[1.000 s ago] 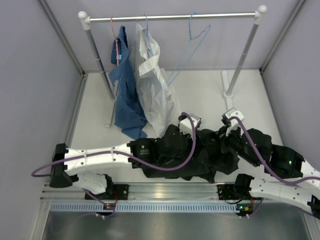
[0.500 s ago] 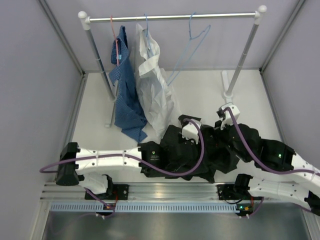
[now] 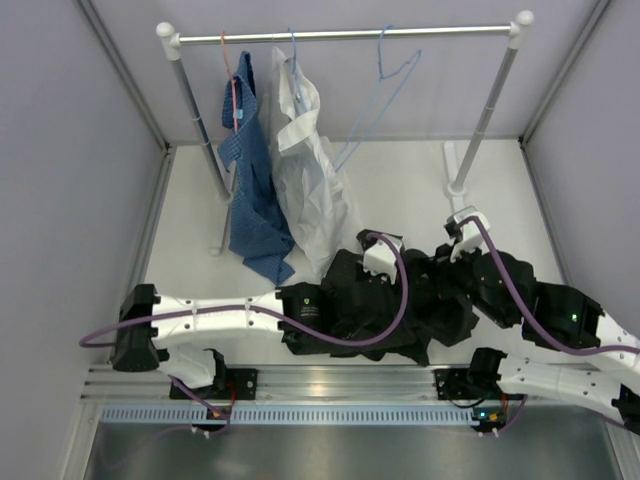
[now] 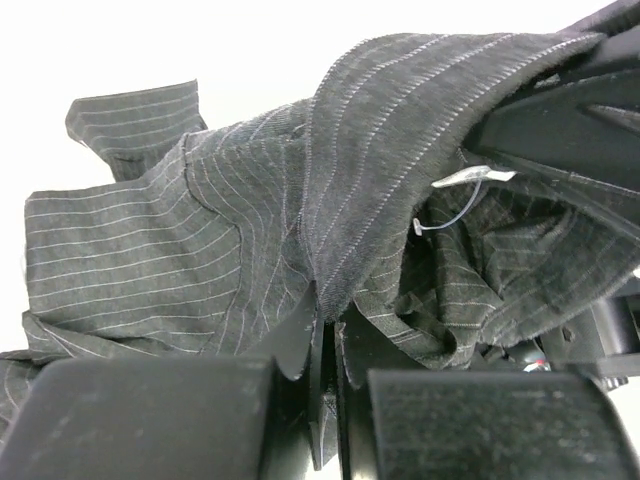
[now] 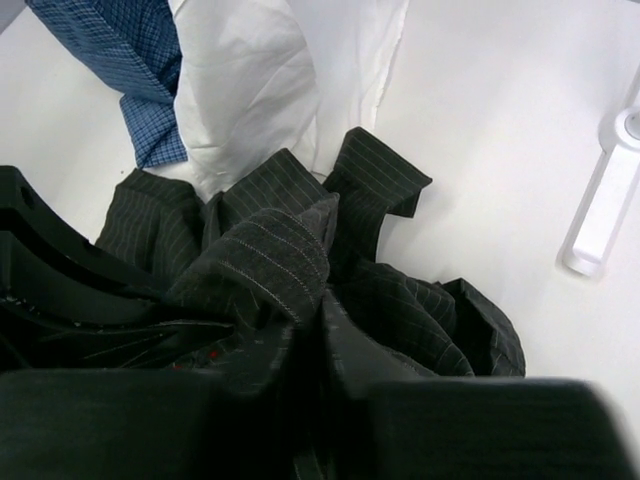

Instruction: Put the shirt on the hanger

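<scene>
Top view: the shirt is a crumpled black heap on the table, near the front edge between the two arms and just in front of the hems of the blue patterned shirt and the white shirt. Those two hang at the left of the rail. The hanger hangs bare on the same rail to their right, well apart from the heap. The left arm and right arm both reach into the heap with their ends sunk in cloth, so the grip can't be read from here. Left wrist view: the left gripper is pressed together on a raised pinstriped fold, pinching it. A small clear plastic tag sticks out of the cloth to the right. Right wrist view: the right gripper is also closed on a bunched fold of the same garment. A white rack foot stands on the table to the right, apart from the heap.
</scene>
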Robot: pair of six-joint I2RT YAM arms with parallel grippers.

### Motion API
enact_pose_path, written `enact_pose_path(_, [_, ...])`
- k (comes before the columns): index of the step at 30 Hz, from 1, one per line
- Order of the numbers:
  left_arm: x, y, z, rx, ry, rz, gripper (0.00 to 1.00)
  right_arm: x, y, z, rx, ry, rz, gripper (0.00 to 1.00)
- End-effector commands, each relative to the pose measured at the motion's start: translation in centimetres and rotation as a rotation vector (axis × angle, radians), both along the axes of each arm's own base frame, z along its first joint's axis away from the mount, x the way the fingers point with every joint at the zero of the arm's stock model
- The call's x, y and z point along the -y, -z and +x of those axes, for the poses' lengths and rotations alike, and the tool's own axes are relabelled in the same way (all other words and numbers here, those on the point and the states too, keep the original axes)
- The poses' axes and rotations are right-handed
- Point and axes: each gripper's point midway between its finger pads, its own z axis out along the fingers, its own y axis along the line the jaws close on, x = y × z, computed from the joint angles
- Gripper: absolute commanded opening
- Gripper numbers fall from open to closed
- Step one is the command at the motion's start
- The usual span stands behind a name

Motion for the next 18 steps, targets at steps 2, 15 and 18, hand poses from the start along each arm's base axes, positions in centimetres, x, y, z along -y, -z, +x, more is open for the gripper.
enact_pose_path(2, [0.6, -0.5, -0.6, -0.017, 0.042, -0.021, 0.0, -0.4, -1.4, 0.1, 0.009, 0.012, 0.072, 0.44])
enact_pose_path(15, [-6.0, 4.4, -1.7, -0.182, 0.087, 0.094, 0.0, -1.4, -7.4, 3.9, 0.015, 0.143, 0.068, 0.8])
enact_pose_path(18, [-7.3, 4.8, -2.1, -0.197, 0.081, 0.077, 0.0, -1.1, -8.7, 7.3, 0.002, 0.258, 0.114, 0.82])
